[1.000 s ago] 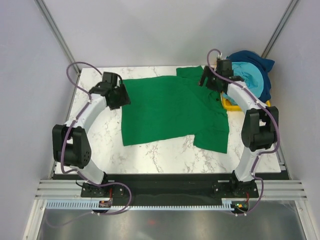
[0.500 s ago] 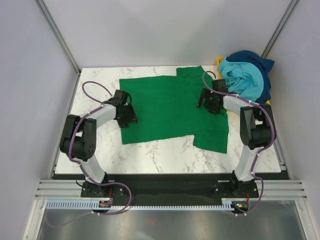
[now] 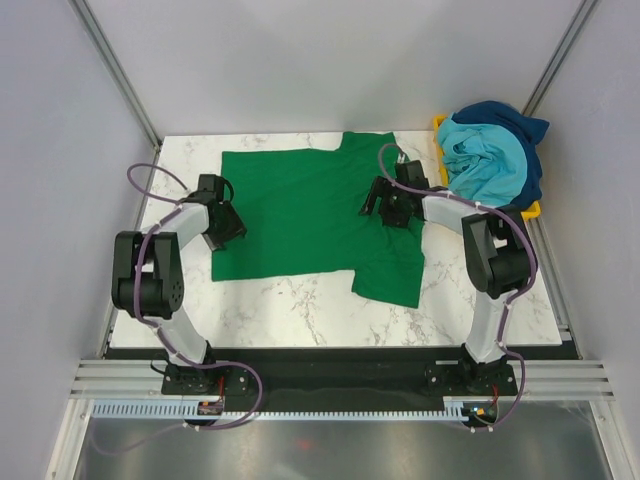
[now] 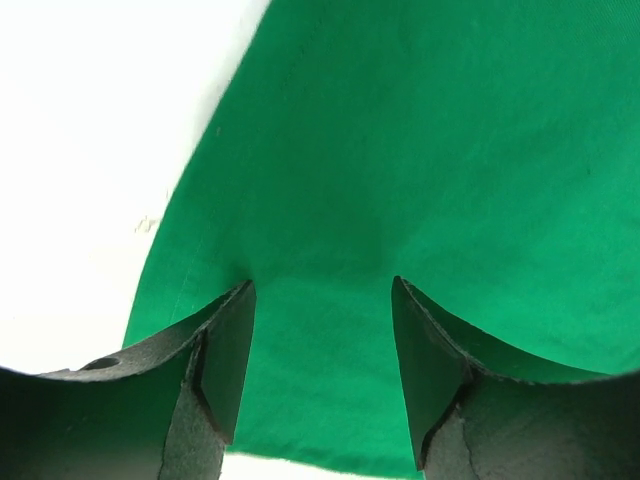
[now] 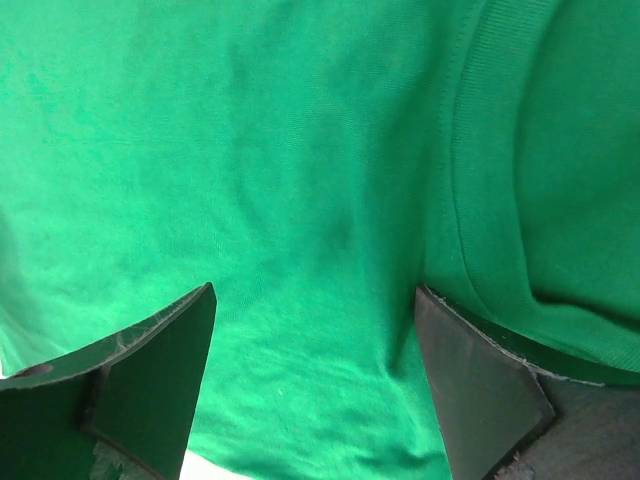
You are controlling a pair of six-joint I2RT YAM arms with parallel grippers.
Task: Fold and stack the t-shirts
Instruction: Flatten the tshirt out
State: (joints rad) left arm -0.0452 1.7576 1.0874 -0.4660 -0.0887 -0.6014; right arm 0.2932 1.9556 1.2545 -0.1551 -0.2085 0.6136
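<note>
The green t-shirt (image 3: pixel 300 205) lies flat in the middle of the bench (image 3: pixel 300 305). The left pincer (image 3: pixel 230 225) and the right pincer (image 3: pixel 385 207) both rest on it, jaws apart.

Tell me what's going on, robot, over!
Left fingers open on green t-shirt, left edge. Right fingers open beside collar. Shirt spread out, unfolded. Blue shirts heaped far right, out of the way.

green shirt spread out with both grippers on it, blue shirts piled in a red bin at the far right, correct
Not red: the bin under the blue shirts is yellow, as the top external view shows. The green shirt lies spread out with the left gripper and right gripper on it.
</note>
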